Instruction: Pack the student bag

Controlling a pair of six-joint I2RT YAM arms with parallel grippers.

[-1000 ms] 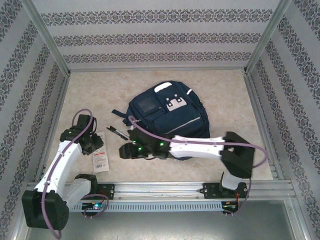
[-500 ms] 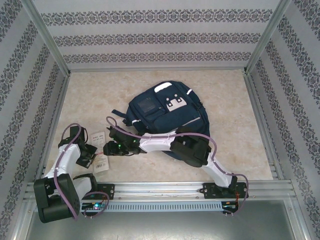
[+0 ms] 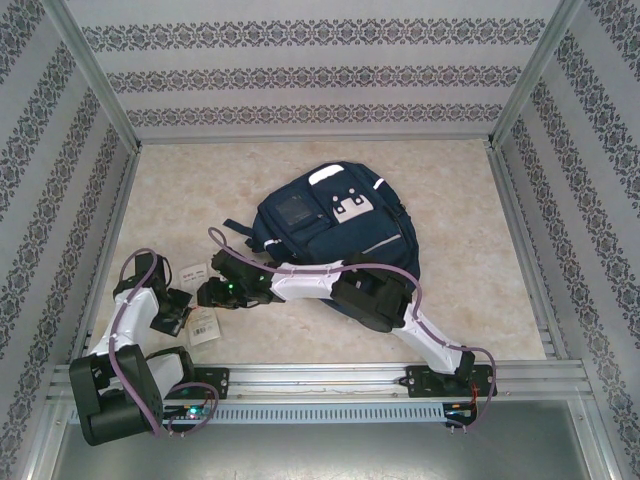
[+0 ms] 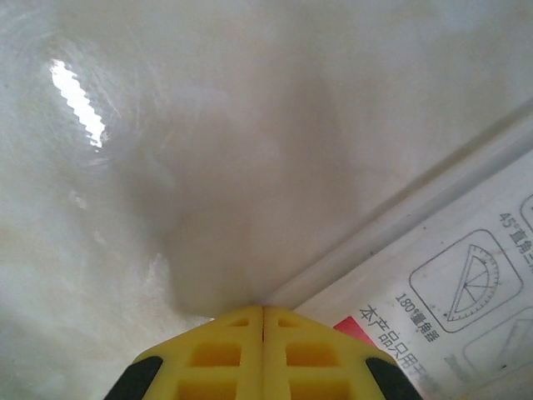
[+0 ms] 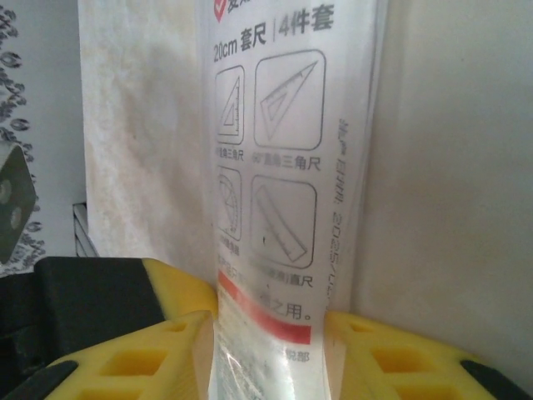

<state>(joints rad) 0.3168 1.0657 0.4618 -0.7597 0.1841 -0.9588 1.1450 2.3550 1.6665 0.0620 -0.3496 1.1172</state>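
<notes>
student bag: large dark navy fabric backpack (image 3: 335,225), biggest thing on the bench
bag position: flat in the middle of the beige marbled bench (image 3: 450,200), front side up, top toward the far wall
bag look: white reflective patch near the top, second white patch with dark cut-outs below it, thin white stripe slanting across the front pocket, dark square panel on its left half, black strap trailing off toward the left
bag state: looks closed from above, can't tell about the zips
right arm: reaches left across the bag's near edge
right claw (image 5: 271,333): part open around the flat clear plastic ruler-set packet (image 5: 275,167), yellow fingers (image 5: 158,350) pressing both long edges, packet narrows between them
right claw in top view (image 3: 205,293): left of the bag, over the packet
left claw (image 4: 263,333): closed, yellow fingers pressed together, nothing seen between them, tips right at the packet's long edge
left claw in top view (image 3: 178,314): just beside the packet's left edge
packet: on the bench near the front left, apart from the bag, white card with ruler drawings and a red band
</notes>
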